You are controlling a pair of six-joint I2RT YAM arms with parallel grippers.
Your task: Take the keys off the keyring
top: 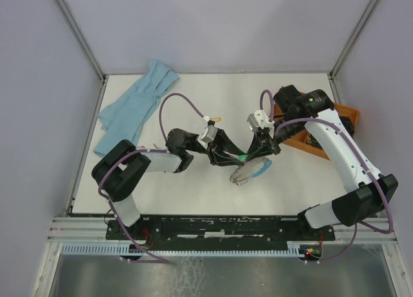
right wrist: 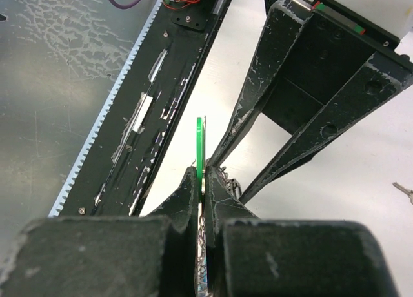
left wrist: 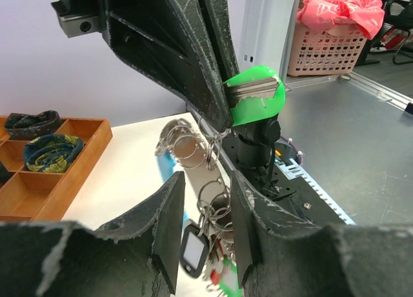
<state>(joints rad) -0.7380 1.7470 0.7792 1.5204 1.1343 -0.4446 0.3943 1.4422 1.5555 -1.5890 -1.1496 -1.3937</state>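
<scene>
My right gripper [right wrist: 201, 174] is shut on a key with a green plastic tag [right wrist: 199, 142], held edge-on above the table. In the left wrist view the same green-tagged key [left wrist: 258, 93] shows pinched in the right fingers. The keyring [top: 250, 171] hangs below it, its loop part light blue and strung with silver keys. Small rings and keys [left wrist: 216, 210] of the bunch dangle between the fingers of my left gripper [left wrist: 206, 181], whose jaws stand apart on either side without clearly touching them. From above, the left gripper [top: 233, 157] sits just left of the right gripper [top: 260, 152].
A wooden compartment tray [top: 310, 141] holding rolled fabric stands at the right behind the right arm. A light blue cloth [top: 135, 106] lies at the back left. Loose keys rest on the white table. The arms' black base rail [top: 219, 226] runs along the near edge.
</scene>
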